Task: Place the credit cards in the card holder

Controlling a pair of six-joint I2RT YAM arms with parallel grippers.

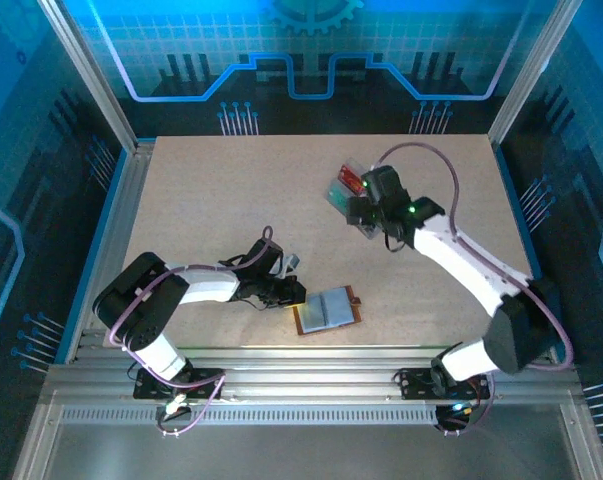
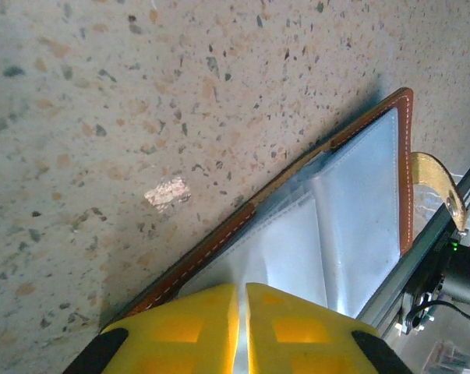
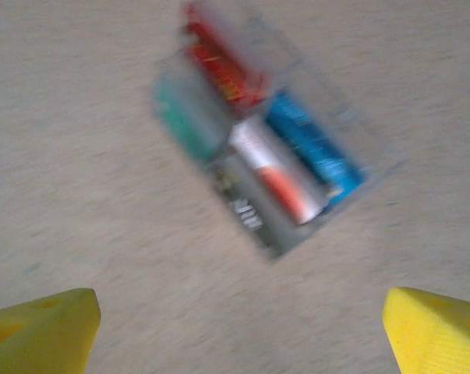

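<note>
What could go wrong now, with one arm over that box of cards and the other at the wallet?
1. The cards sit packed together in the clear box; the wide-open right jaws might catch two or shove the box.
2. The left jaws seem to pinch just one edge of the open wallet; it may slide or twist when a card is pushed in.

Heads up, your white-and-black left arm (image 1: 196,285) is folded low, and the left yellow-fingered gripper (image 2: 241,292) has its jaws pinched nearly together. Your right arm (image 1: 461,255) stretches forward, the right yellow-fingered gripper (image 3: 241,304) pointing down with jaws spread wide.
</note>
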